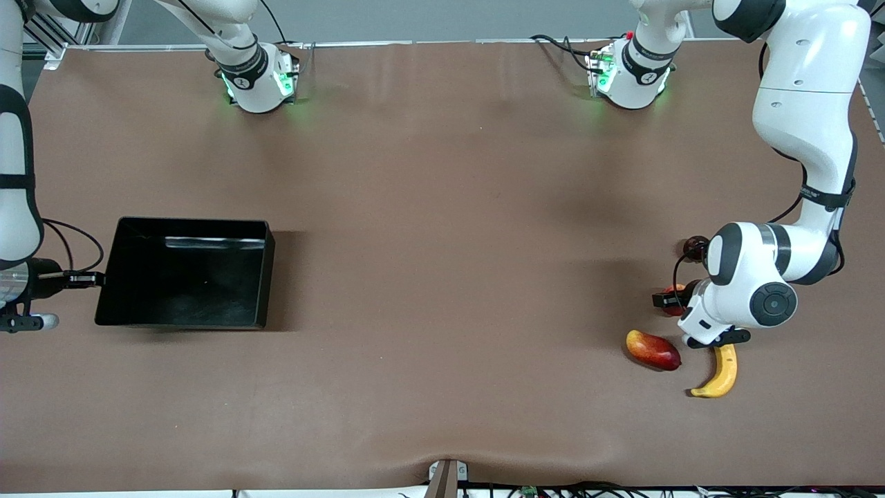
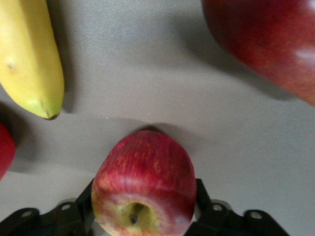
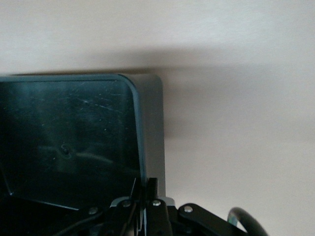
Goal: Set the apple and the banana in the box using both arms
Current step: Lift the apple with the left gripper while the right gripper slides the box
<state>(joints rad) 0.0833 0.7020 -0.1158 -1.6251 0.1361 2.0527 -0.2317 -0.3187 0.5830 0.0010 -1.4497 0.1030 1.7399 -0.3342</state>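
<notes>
The apple [image 2: 143,182], red with yellow streaks, sits between my left gripper's [image 2: 143,196] black fingers, which are closing on it. In the front view that gripper [image 1: 672,300] is low at the left arm's end of the table, with the apple [image 1: 675,289] partly hidden by it. The yellow banana [image 1: 719,372] lies on the table nearer the front camera and also shows in the left wrist view [image 2: 29,54]. The black box [image 1: 193,223] is held up off the table at the right arm's end. My right gripper [image 1: 93,279] is shut on the box's end wall [image 3: 150,123], pinching it [image 3: 146,189].
A red-yellow mango [image 1: 653,350] lies beside the banana and shows large in the left wrist view [image 2: 266,39]. A darker red round fruit [image 1: 694,246] sits farther from the front camera than the apple. The left arm's wrist [image 1: 760,277] hangs over these fruits.
</notes>
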